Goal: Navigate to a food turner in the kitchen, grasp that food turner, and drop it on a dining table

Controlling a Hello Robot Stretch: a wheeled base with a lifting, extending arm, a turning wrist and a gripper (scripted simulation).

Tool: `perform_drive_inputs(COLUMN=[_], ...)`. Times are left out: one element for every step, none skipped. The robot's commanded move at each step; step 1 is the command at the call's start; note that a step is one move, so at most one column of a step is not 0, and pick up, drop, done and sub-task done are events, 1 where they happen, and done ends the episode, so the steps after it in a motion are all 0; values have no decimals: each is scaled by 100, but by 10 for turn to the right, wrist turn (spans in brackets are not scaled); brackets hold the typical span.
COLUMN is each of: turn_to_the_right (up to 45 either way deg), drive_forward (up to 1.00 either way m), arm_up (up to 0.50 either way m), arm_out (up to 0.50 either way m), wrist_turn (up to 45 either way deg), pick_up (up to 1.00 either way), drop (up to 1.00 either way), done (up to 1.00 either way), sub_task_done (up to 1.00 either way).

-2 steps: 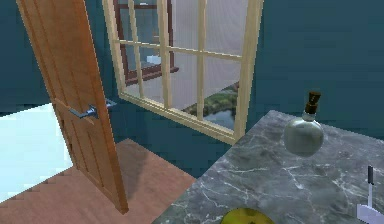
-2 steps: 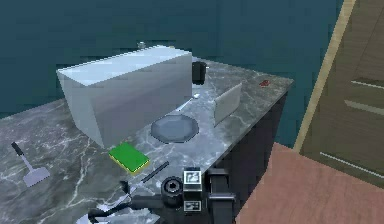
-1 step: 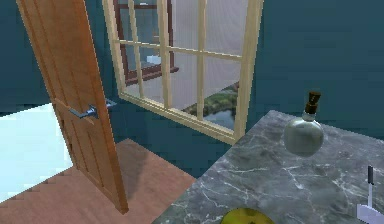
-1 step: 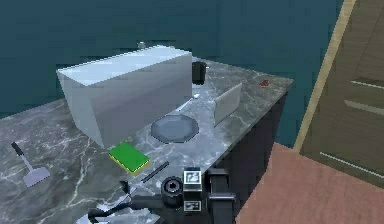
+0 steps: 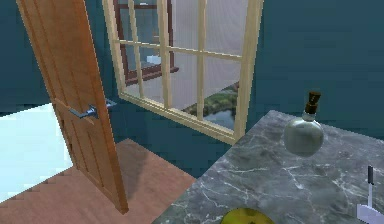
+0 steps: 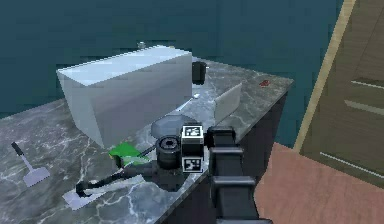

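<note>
On the marbled counter point(image 6: 250, 110) lies a thin-handled utensil with a flat grey blade point(image 6: 34, 172), shaped like a food turner, near the arm side view's left edge. A similar dark-handled utensil point(image 5: 370, 188) shows at the forward view's right edge. A second long utensil with a pale flat end point(image 6: 88, 190) lies just left of the gripper point(image 6: 140, 172). The gripper's dark body sits low over the counter beside a green thing point(image 6: 124, 152), with the white marker squares point(image 6: 192, 146) to its right. I cannot tell whether it holds anything.
A big white box point(image 6: 125, 88) stands on the counter with a dark mug point(image 6: 199, 72) behind it. A round glass bottle point(image 5: 303, 132) and a yellow-green thing point(image 5: 246, 217) sit on the counter point(image 5: 270, 175). A wooden door point(image 5: 70, 90) stands ajar beside a wood-framed window point(image 5: 185, 70).
</note>
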Motion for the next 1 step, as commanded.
perform_drive_inputs(turn_to_the_right=[0], drive_forward=[0], arm_up=[6], arm_out=[0], wrist_turn=[0], pick_up=[0], drop=[0], done=[0], sub_task_done=[0])
